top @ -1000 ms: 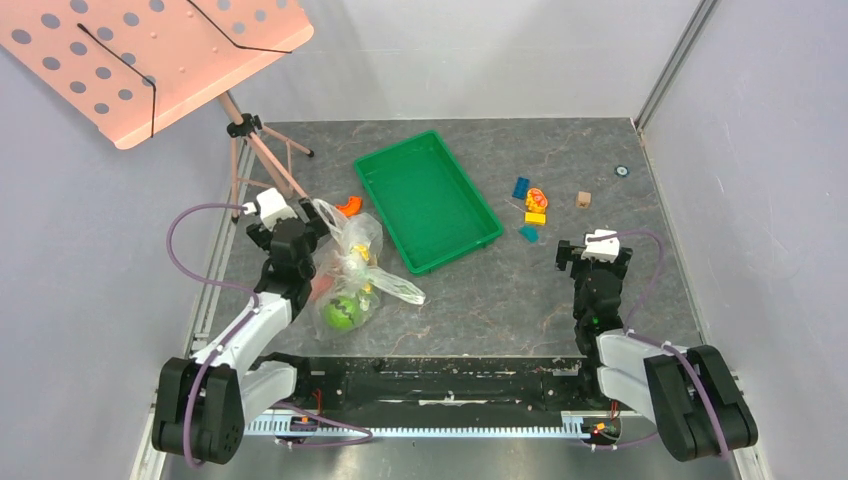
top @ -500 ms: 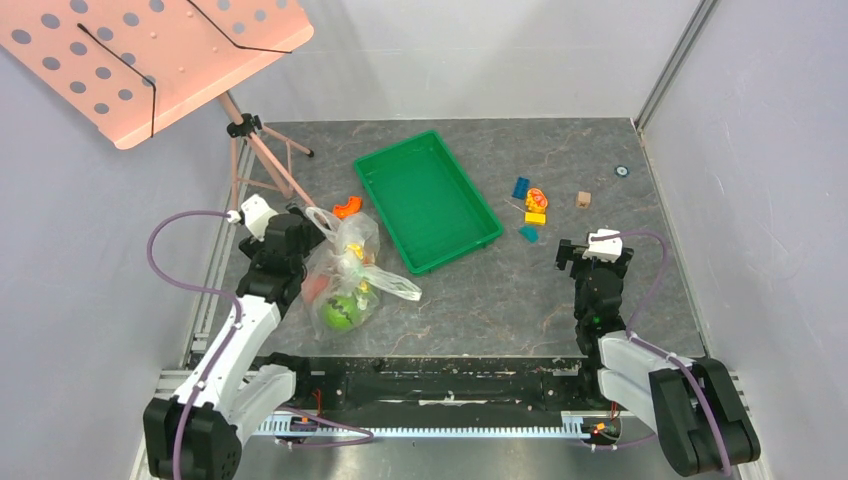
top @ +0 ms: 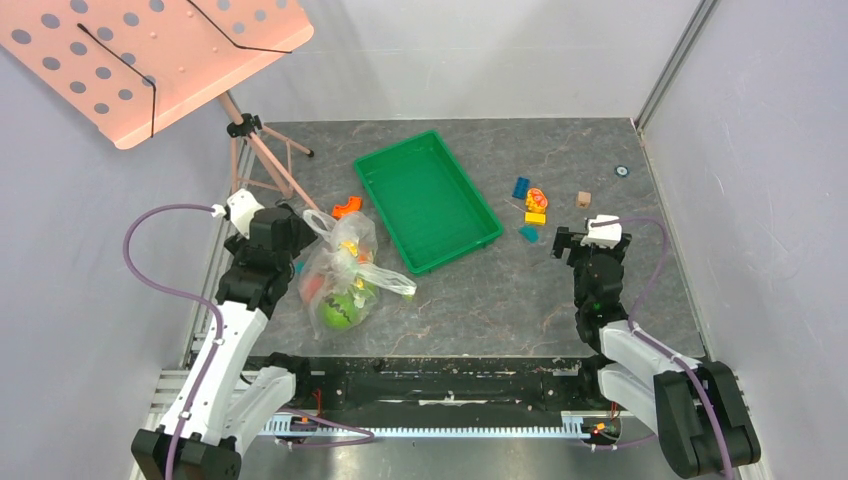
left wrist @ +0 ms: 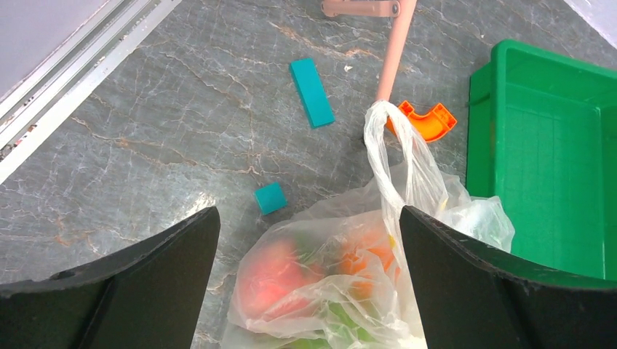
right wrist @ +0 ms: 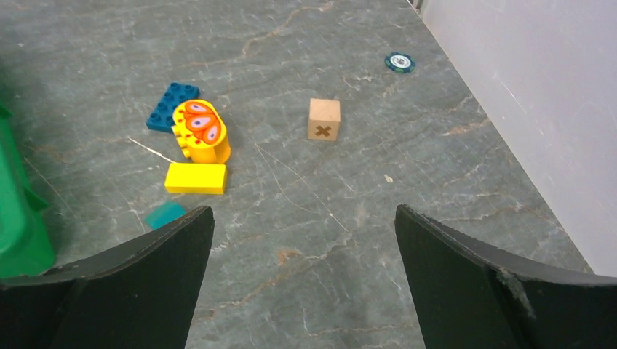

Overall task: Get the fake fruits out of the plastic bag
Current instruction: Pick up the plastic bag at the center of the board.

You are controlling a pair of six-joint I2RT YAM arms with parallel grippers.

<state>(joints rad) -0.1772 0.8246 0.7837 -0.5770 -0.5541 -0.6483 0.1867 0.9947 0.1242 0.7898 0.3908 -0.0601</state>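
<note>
Bag [left wrist: 342,291] with the fake fruits [left wrist: 271,270] inside lies right below the left gripper [left wrist: 307,233], jaws wide open and empty, handle loop [left wrist: 396,145] stretching away ahead. Right gripper [right wrist: 304,218], also open, is well apart by the blocks [right wrist: 196,142], so left's the obvious pick imo.

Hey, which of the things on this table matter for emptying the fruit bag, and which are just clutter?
Job: plastic bag; fake fruits inside it.
Clutter: green tray; building blocks; orange curved piece; wooden cube; music stand.
</note>
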